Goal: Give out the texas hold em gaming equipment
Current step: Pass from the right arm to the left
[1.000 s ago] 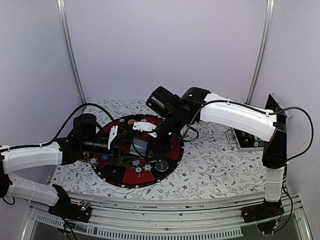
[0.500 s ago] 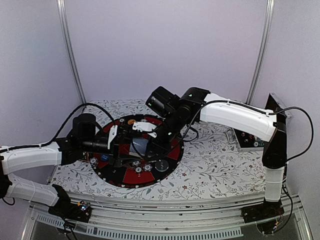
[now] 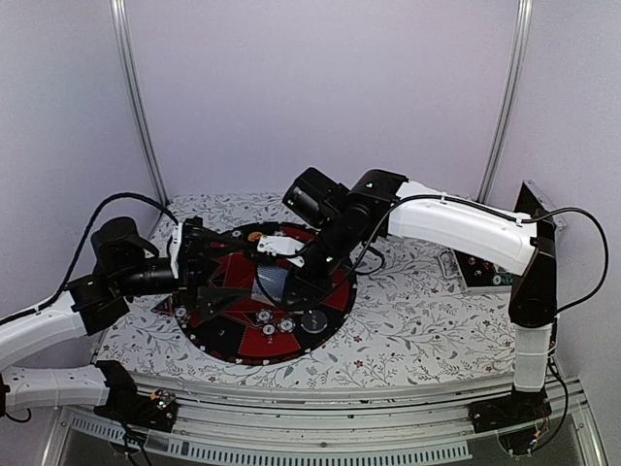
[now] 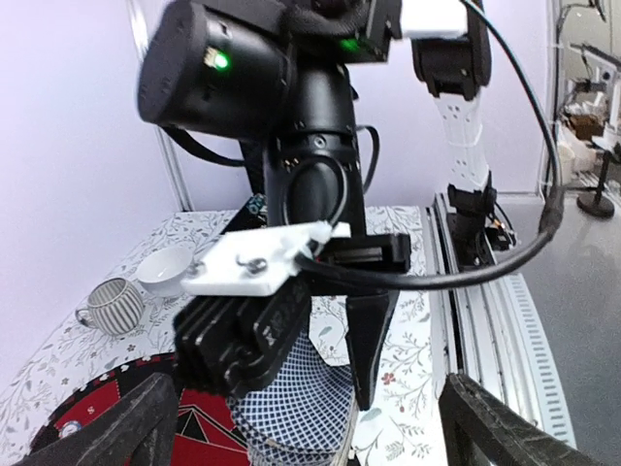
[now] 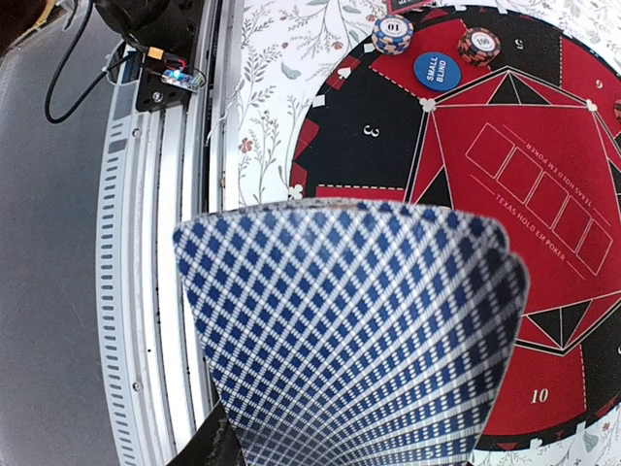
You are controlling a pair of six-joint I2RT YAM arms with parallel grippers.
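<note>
My right gripper (image 3: pixel 288 279) is shut on a fanned stack of playing cards (image 3: pixel 271 282) with blue-checked backs, held over the middle of the round red-and-black mat (image 3: pixel 330 301). In the right wrist view the cards (image 5: pixel 349 340) take up the lower middle. In the left wrist view they (image 4: pixel 301 398) hang under the right gripper (image 4: pixel 301 383). My left gripper (image 3: pixel 213 277) is open and empty at the mat's left side, apart from the cards; its fingers (image 4: pixel 126 422) frame that view. Poker chips (image 3: pixel 263 317) lie on the mat's near part, and more chips (image 5: pixel 392 34) and a blue "small blind" disc (image 5: pixel 437 70) show in the right wrist view.
A ribbed grey cup (image 4: pixel 112 303) and a white bowl (image 4: pixel 165 270) stand on the flowered tablecloth beyond the mat. A grey box (image 3: pixel 475 274) sits at the table's right edge. The metal rail (image 5: pixel 165 291) runs along the near table edge. A cable (image 4: pixel 437 277) crosses the left wrist view.
My left arm has drawn back to the left, away from the cards, with its gripper open. The right arm and the cards have stayed in place.
</note>
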